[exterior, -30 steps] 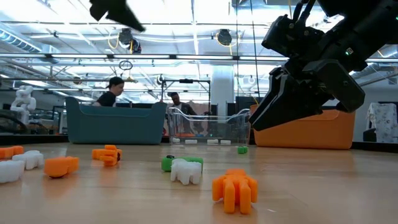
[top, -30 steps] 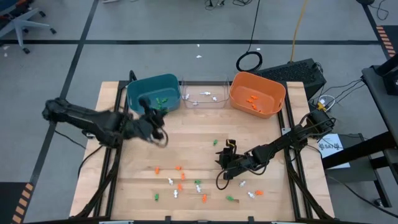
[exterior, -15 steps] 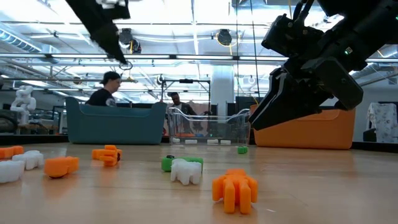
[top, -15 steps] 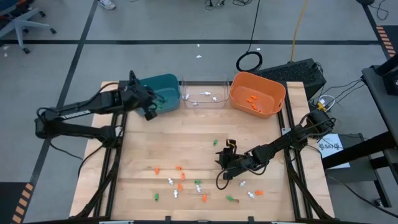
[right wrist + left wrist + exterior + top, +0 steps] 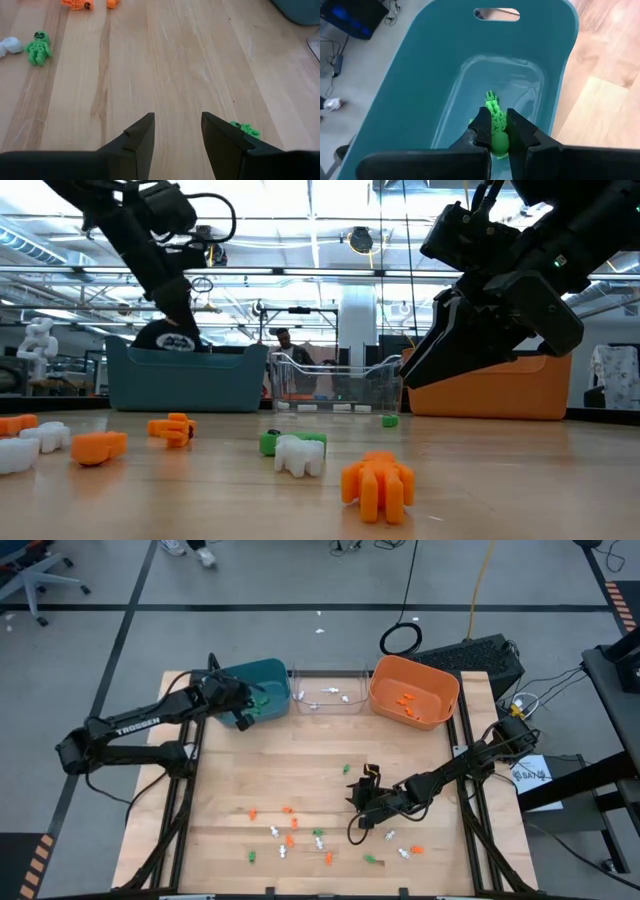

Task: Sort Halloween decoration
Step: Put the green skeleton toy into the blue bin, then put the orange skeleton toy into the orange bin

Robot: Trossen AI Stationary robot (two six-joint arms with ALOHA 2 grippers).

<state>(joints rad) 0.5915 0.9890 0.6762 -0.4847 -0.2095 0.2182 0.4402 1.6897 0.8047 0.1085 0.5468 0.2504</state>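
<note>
Three bins stand in a row along the far edge of the wooden table (image 5: 300, 770): a teal bin (image 5: 262, 680), a clear bin (image 5: 330, 680) in the middle, an orange bin (image 5: 415, 690). A black cable loop (image 5: 400, 639) lies on the grey floor beyond them. People (image 5: 285, 345) stand behind the table.

One word could be read: "TROSSEN", in white capitals along the dark forearm of the left arm (image 5: 140, 725), at the left of the high view. A white sheet (image 5: 530, 773) at the right edge of the same view, beside the table's right side, bore dark print too small to make out. No other text, number or sign was legible in the low view or in either wrist view.
</note>
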